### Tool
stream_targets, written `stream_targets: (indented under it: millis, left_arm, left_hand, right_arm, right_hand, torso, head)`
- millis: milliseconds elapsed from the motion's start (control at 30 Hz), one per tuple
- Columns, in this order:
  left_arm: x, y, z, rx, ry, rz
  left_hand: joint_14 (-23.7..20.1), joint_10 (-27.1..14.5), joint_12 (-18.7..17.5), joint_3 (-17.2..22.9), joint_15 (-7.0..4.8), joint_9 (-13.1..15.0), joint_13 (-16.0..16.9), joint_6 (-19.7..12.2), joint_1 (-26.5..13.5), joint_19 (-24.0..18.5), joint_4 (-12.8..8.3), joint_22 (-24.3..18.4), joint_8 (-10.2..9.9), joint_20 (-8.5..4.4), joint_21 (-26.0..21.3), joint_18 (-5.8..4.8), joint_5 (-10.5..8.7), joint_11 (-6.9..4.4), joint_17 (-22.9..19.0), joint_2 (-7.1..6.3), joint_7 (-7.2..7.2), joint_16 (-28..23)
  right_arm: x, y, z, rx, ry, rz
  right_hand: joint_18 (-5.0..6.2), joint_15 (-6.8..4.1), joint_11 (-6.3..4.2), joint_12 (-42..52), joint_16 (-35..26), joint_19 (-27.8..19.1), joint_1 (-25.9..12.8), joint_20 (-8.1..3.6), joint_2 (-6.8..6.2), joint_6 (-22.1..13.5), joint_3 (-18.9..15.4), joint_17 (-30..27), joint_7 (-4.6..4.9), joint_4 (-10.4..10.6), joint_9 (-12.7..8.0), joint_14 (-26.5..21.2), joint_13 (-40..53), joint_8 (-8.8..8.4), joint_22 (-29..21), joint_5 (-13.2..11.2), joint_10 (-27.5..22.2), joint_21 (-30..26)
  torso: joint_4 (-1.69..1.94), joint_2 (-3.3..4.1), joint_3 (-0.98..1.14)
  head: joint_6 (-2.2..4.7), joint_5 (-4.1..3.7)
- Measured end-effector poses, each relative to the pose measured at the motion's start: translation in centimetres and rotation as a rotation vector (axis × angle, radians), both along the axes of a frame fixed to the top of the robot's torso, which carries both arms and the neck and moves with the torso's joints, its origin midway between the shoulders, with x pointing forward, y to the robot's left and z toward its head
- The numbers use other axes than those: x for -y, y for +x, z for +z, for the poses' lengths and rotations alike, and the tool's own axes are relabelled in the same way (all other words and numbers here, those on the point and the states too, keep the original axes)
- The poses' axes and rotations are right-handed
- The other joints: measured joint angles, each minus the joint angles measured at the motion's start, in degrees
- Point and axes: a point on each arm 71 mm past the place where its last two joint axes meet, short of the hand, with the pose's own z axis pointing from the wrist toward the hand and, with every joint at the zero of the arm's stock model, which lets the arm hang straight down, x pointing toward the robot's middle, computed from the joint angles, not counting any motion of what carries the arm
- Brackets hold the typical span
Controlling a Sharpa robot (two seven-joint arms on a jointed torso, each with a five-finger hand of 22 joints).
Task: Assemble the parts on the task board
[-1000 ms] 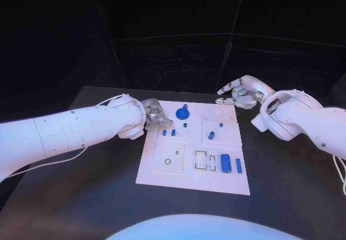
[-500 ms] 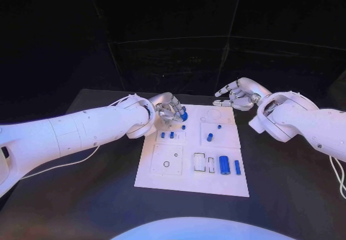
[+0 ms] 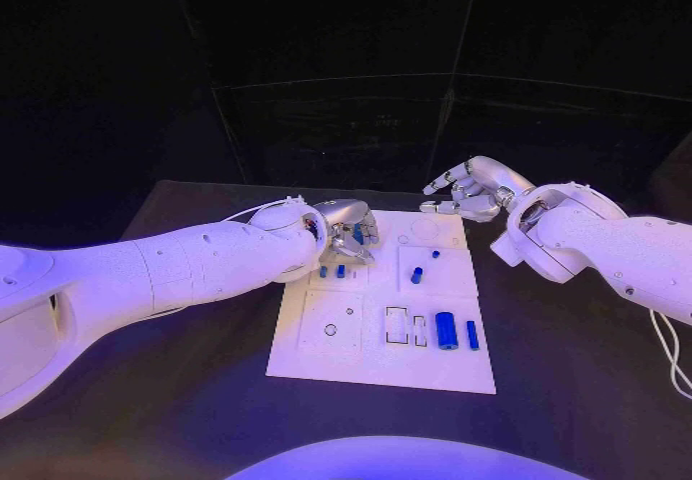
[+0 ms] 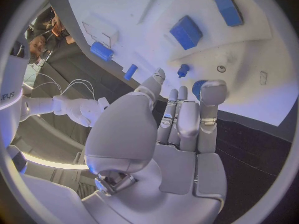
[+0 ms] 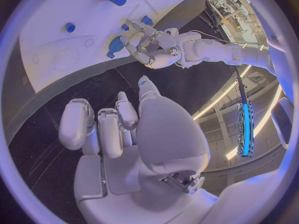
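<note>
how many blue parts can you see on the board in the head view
6 plain: two small pegs beside the left hand, two pegs mid-board, a cylinder and a bar on the near right. That hand may hide more.

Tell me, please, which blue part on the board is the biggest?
The blue cylinder lying on its side near the board's near right corner; it is longer and thicker than the thin bar beside it and the small pegs.
</note>
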Motion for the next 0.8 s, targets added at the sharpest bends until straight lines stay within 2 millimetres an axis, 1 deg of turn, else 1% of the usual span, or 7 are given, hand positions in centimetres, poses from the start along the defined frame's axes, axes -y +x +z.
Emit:
stream_targets:
  millis: [67, 233, 267, 300, 500, 667, 800]
  left_arm:
    - [0.17, 0.04, -0.09, 0.002, 0.02, -0.006]
    - [0.57, 0.18, -0.31, 0.004, 0.068, -0.014]
    - [0.62, 0.23, -0.34, 0.005, 0.075, -0.013]
    - [0.67, 0.28, -0.38, 0.005, 0.083, -0.013]
    - [0.67, 0.48, -0.53, 0.004, 0.114, -0.006]
    - [0.65, 0.6, -0.62, -0.001, 0.133, -0.001]
    - [0.68, 0.7, -0.58, -0.004, 0.142, 0.003]
  left_hand:
    - [0.5, 0.4, -0.2, 0.0, -0.04, -0.2, -0.3, 0.1, 0.2, 0.2, 0.0, 0.6, -0.2, 0.0, 0.7, 0.0, 0.0, 0.21, 0.5, -0.21, -0.07, 0.6]
    - [1.3, 1.0, -0.6, -0.1, -0.07, -0.7, -1.0, 0.8, 1.0, 0.6, 0.1, 1.7, -0.6, -0.11, 1.9, 0.01, 0.0, 0.02, 1.6, 0.57, 0.01, 1.6]
    - [1.3, 1.0, -0.8, -0.1, -0.08, -0.8, -1.1, 0.9, 1.2, 0.9, 0.1, 1.9, -0.7, -0.04, 2.1, -0.21, 0.0, 0.02, 1.7, 0.79, -0.08, 1.8]
    - [1.3, 1.1, -0.9, -0.1, -0.07, -0.8, -1.3, 0.9, 1.3, 1.0, 0.1, 2.1, -0.7, -0.1, 2.2, -0.85, 0.0, 0.13, 1.8, 0.91, -0.08, 1.8]
    - [1.7, 2.0, -1.5, 0.5, -0.07, -1.2, -2.0, 2.1, 2.3, 1.4, 0.0, 2.7, -0.8, -0.08, 2.8, -0.85, -0.01, 0.04, 1.9, 1.9, -0.2, 2.1]
    - [1.9, 2.8, -2.2, 1.3, 0.14, -1.6, -2.7, 2.9, 2.6, 1.5, -0.2, 3.0, -1.0, -0.14, 3.2, -0.84, -0.01, 0.02, 1.9, 2.19, -0.28, 2.3]
    - [2.1, 3.3, -2.6, 1.7, -0.08, -1.8, -3.2, 3.2, 2.6, 1.5, -0.1, 3.2, -1.2, -0.14, 3.3, -0.84, -0.02, 0.03, 1.9, 2.19, -0.29, 2.3]
  right_arm:
    - [-0.02, 0.0, -0.01, 0.0, 0.0, 0.001]
    - [-0.09, 0.01, -0.02, -0.001, 0.0, 0.002]
    - [-0.1, 0.01, -0.02, -0.001, 0.0, 0.003]
    - [-0.12, 0.01, -0.03, -0.002, 0.0, 0.003]
    - [-0.16, 0.03, -0.04, -0.002, 0.0, 0.004]
    - [-0.2, 0.04, -0.06, -0.003, -0.001, 0.005]
    - [-0.22, 0.05, -0.06, -0.004, -0.001, 0.006]
  right_hand:
    - [0.0, 0.0, 0.0, 0.0, 0.0, 0.0, 0.0, 0.0, 0.0, 0.0, 0.0, 0.0, 0.0, 0.0, 0.0, 0.0, 0.0, 0.0, 0.0, 0.0, 0.0, 0.0]
    - [0.01, 0.0, 0.0, 0.0, 0.0, 0.0, 0.0, 0.0, 0.0, 0.0, 0.0, 0.0, 0.0, 0.0, 0.0, 0.0, 0.0, 0.0, 0.0, 0.0, 0.0, 0.0]
    - [0.0, 0.0, 0.0, 0.0, 0.0, 0.0, 0.0, 0.0, 0.0, 0.0, 0.0, 0.0, 0.0, 0.0, 0.0, 0.0, 0.0, 0.0, 0.0, 0.0, 0.0, 0.0]
    - [0.0, 0.0, 0.0, 0.0, 0.0, 0.0, 0.0, 0.0, 0.0, 0.0, 0.0, 0.0, 0.0, 0.0, 0.0, 0.0, 0.0, 0.0, 0.0, 0.0, 0.0, 0.0]
    - [0.0, 0.0, 0.0, 0.0, 0.0, 0.0, 0.0, 0.0, 0.0, 0.0, 0.0, 0.0, 0.0, 0.0, 0.0, 0.0, 0.0, 0.0, 0.0, 0.0, 0.0, 0.0]
    - [0.0, 0.0, 0.0, 0.0, 0.0, 0.0, 0.0, 0.0, 0.0, 0.0, 0.0, 0.0, 0.0, 0.0, 0.0, 0.0, 0.0, 0.0, 0.0, 0.0, 0.0, 0.0]
    - [0.0, 0.0, 0.0, 0.0, 0.0, 0.0, 0.0, 0.0, 0.0, 0.0, 0.0, 0.0, 0.0, 0.0, 0.0, 0.0, 0.0, 0.0, 0.0, 0.0, 0.0, 0.0]
  torso:
    - [0.0, 0.0, 0.0]
    - [0.03, -0.03, 0.01]
    - [0.03, -0.04, 0.01]
    - [0.04, -0.04, 0.01]
    - [0.04, -0.05, 0.03]
    - [0.09, -0.06, 0.04]
    - [0.13, -0.06, 0.04]
  head:
    - [-0.04, -0.08]
    - [-0.11, -0.23]
    - [-0.11, -0.23]
    - [-0.11, -0.19]
    - [-0.15, -0.06]
    - [-0.2, -0.12]
    - [-0.24, -0.18]
